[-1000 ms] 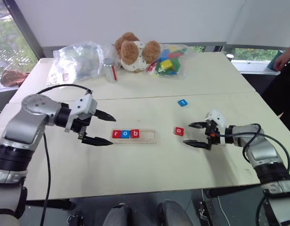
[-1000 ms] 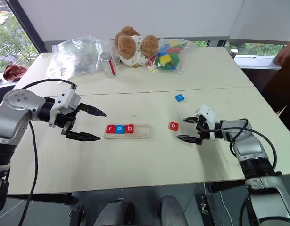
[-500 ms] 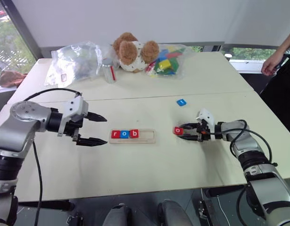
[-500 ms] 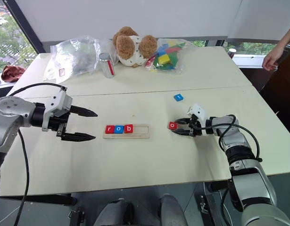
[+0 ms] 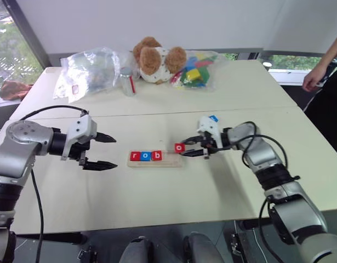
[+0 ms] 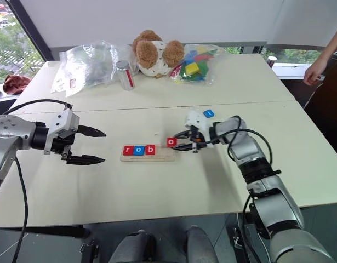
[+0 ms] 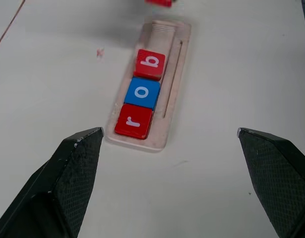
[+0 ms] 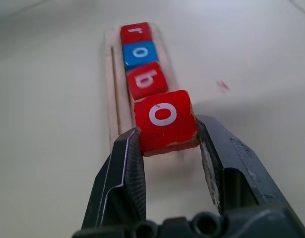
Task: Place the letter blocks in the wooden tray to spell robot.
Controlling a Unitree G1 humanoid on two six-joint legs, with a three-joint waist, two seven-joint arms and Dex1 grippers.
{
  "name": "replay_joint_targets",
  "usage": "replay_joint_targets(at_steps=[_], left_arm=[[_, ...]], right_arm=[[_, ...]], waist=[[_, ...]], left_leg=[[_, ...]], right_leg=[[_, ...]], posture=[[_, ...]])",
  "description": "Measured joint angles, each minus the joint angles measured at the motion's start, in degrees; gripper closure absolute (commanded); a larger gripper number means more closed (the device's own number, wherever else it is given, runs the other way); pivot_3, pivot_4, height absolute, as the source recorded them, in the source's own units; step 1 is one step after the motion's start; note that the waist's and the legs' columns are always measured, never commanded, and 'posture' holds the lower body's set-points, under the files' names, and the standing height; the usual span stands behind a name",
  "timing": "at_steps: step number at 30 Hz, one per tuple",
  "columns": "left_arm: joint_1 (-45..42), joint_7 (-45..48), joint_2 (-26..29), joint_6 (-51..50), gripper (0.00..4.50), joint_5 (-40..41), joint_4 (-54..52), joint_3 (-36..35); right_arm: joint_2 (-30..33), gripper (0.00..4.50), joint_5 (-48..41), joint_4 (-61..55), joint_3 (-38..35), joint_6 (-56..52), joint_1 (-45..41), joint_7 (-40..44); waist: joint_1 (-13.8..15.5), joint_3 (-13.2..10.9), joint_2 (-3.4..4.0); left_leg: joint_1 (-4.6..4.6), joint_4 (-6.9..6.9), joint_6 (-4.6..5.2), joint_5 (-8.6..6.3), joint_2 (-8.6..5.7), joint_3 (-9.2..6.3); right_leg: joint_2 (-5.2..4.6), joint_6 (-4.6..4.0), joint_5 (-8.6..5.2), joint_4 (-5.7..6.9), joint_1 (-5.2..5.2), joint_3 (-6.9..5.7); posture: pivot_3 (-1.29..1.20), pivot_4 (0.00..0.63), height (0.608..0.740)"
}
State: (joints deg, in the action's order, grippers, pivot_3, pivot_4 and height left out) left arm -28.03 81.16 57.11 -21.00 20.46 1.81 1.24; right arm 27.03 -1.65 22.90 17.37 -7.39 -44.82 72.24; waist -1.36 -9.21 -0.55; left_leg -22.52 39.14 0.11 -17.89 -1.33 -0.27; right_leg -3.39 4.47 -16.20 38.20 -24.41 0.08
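The red o (image 8: 164, 119) is clamped in my right gripper (image 5: 186, 149), held over the tray's (image 5: 171, 161) empty end beside r, o, b so it can drop in fourth. My left gripper (image 5: 107, 151) waits spread wide beside the tray. The blue t (image 6: 209, 113) lies behind my right arm.

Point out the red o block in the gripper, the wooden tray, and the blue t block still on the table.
red o block (image 8: 164, 120), right wrist view, on its white-lettered top face.
wooden tray (image 7: 173, 64), left wrist view, on the bare groove beside the tiles.
blue t block (image 6: 209, 113), right eye view, on its top face.
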Motion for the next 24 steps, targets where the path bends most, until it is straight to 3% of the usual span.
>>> replay_joint_targets(at_steps=[7, 24], left_arm=[[0.29, -0.79, -0.08, -0.05, 0.00, 0.22, -0.38, -0.03], [1.93, -3.60, -0.38, -1.31, 0.00, 1.54, -2.02, -0.45]], right_arm=[[-1.73, 3.37, 3.83, 2.54, 4.20, 0.10, -1.83, -0.88], [-5.14, 3.37, 5.97, 10.78, 4.66, 3.92, -5.44, -1.45]], waist=[[0.56, 0.00, 0.00], [0.21, 0.00, 0.00]], left_leg=[[-0.06, 0.01, -0.23, 0.13, -0.08, 0.00], [-0.05, 0.00, -0.22, 0.13, -0.06, 0.00]], right_leg=[[-0.09, 0.00, 0.00, -0.05, -0.01, -0.07], [-0.08, 0.00, 0.00, -0.02, -0.02, -0.11]], posture=[[0.00, 0.150, 0.740], [0.00, 0.150, 0.740]])
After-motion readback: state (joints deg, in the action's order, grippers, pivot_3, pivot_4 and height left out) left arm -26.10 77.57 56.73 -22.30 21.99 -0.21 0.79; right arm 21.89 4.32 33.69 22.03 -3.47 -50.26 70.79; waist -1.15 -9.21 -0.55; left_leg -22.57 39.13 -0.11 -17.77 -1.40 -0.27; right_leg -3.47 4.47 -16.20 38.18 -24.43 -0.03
